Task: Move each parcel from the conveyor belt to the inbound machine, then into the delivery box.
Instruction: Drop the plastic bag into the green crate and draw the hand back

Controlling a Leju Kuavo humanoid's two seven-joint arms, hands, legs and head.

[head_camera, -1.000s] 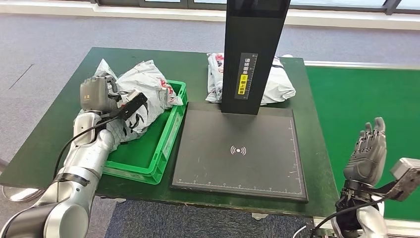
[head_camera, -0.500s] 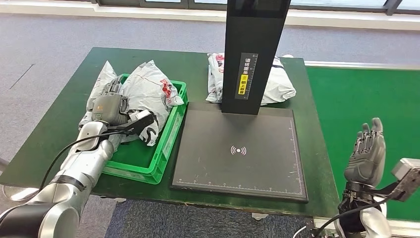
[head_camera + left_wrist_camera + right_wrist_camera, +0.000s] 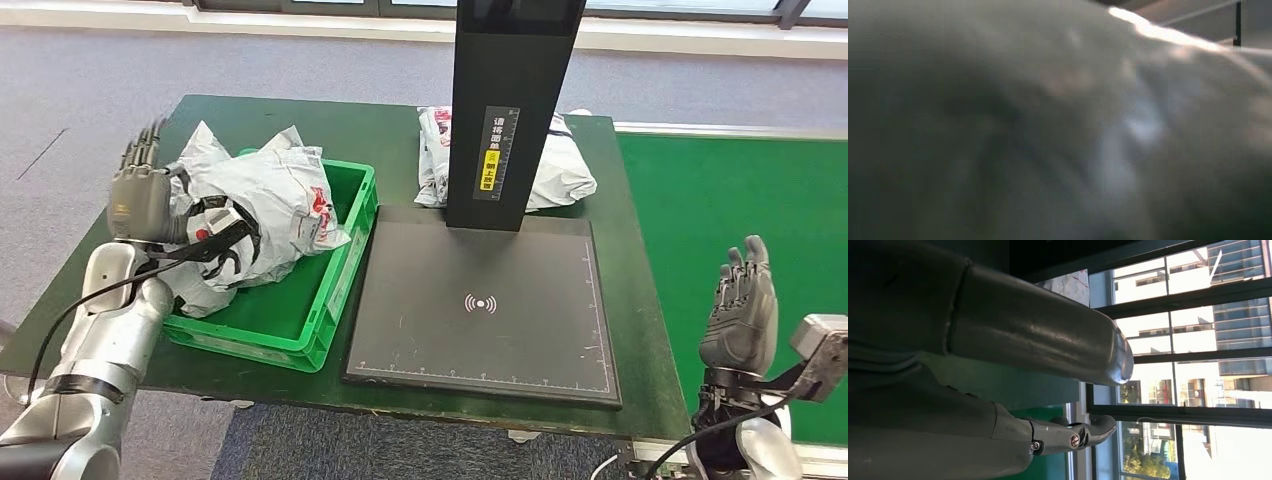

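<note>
A crumpled grey-white parcel (image 3: 262, 205) with red and black print lies in the green delivery box (image 3: 352, 248), bulging over its left rim. My left hand (image 3: 140, 192) stands at the parcel's left side with its fingers spread upward and holds nothing. The black inbound machine (image 3: 480, 300) has a flat scan plate and a tall pillar (image 3: 510, 100). A second grey parcel (image 3: 562, 168) lies behind the pillar. At the lower right my right hand (image 3: 741, 318) (image 3: 973, 405) is raised beside the table, fingers straight and empty. Close in the left wrist view is a blurred grey surface (image 3: 1098, 125).
The dark green table (image 3: 120, 250) carries the box and the machine. The bright green conveyor belt (image 3: 730, 190) runs along the table's right side. Grey carpet surrounds the table, and windows run along the far wall.
My left hand let go of the parcel and moved left, opening its fingers upward. The parcel settled lower in the green box. My right hand barely moved.
</note>
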